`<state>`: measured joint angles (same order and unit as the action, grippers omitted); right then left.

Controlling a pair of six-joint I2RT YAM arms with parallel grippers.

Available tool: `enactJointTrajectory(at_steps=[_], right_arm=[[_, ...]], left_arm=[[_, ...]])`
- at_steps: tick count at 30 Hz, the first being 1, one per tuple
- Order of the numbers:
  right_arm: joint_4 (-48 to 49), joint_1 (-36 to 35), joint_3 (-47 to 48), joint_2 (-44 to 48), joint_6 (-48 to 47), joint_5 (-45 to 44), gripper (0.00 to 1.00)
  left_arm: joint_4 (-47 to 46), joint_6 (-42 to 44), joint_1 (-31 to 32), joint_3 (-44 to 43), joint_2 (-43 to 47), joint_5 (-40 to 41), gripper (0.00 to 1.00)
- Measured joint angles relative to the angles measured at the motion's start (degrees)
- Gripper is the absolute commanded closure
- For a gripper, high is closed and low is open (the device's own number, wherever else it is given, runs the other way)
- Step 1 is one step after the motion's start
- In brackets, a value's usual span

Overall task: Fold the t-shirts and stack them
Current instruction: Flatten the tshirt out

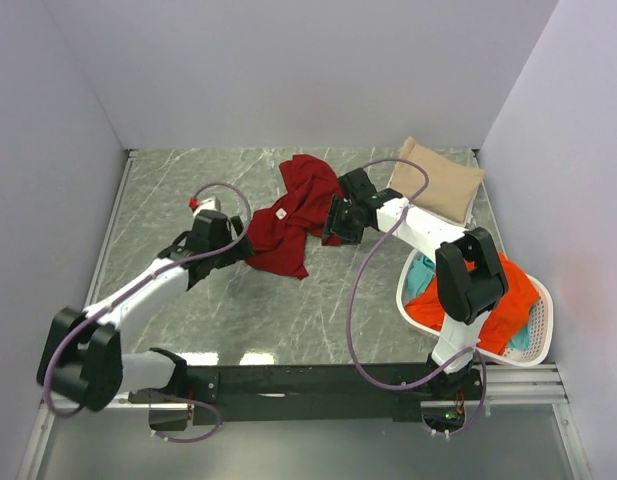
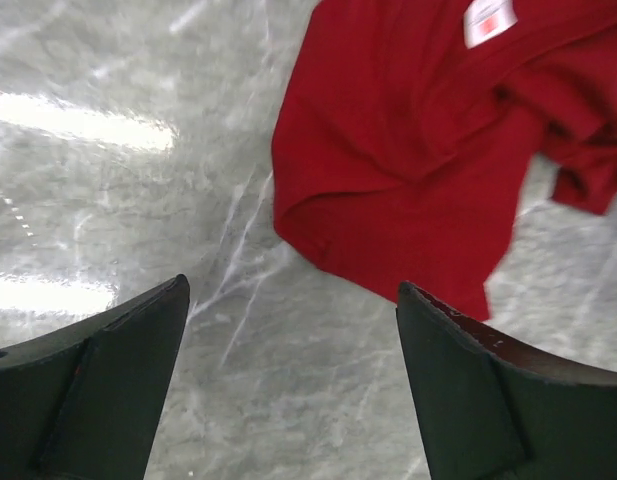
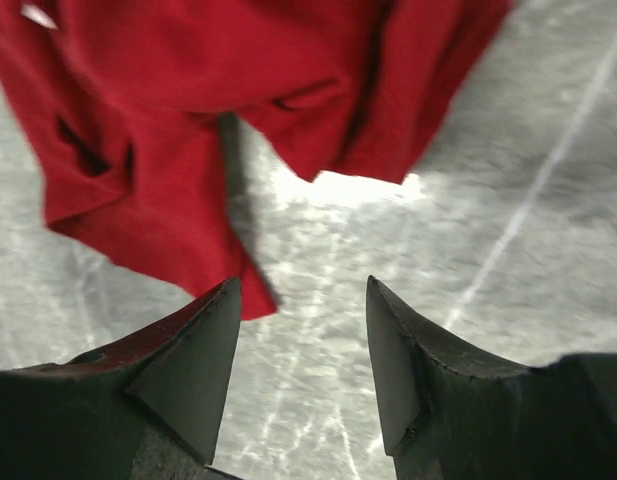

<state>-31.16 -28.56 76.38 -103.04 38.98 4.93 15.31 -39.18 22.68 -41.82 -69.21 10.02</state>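
Status: red shirt (image 1: 293, 215) lies crumpled on surface (image 1: 188, 180), mid-width, nearer far edge than near edge. Not flat: cloth bunched, one part trailing toward far edge, neck label (image 1: 281, 213) face up. Not gripped by either arm.

Left pincer (image 2: 290, 290): jaws spread wide, nothing between. Sits low at shirt's left side, lower hem just ahead of the tips. Judged reason: lined up to take a hem corner or edge for spreading.

Right pincer (image 3: 303, 285): jaws spread, empty. Hovers at shirt's right side, a hanging fold just ahead of the tips, bare surface beneath. Judged reason: mirror position, so both arms can pull cloth apart.

Other stock: tan shirt (image 1: 438, 178) at far right corner, appears already folded; likely the stack base, kept out of the work area. Orange shirt (image 1: 508, 295) and teal shirt (image 1: 420, 275) sit loose in basket (image 1: 541, 335) at near right corner, partly hidden by right arm.

Progress est.: early. One done, one in progress, two waiting.

Next req.: each pincer closes on a single layer at opp. edges, then lift and spread flat before folding.

Risks: grabbing several layers in bunched cloth; tips scraping surface; uneven pull twisting shirt.
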Motion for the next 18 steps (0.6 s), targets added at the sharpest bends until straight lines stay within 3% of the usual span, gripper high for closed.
enactJointTrajectory(at_steps=[3, 18], right_arm=[[1.90, -0.09, -0.26, 0.00, 0.39, 1.60, 0.42], [4.96, -1.20, -6.36, 0.00, 1.57, 5.09, 0.45]], left_arm=[[-0.26, 0.96, 0.37, -2.56, -6.03, -0.92, 0.15], [-4.50, 5.33, 5.44, -18.16, -25.86, -5.27, 0.49]])
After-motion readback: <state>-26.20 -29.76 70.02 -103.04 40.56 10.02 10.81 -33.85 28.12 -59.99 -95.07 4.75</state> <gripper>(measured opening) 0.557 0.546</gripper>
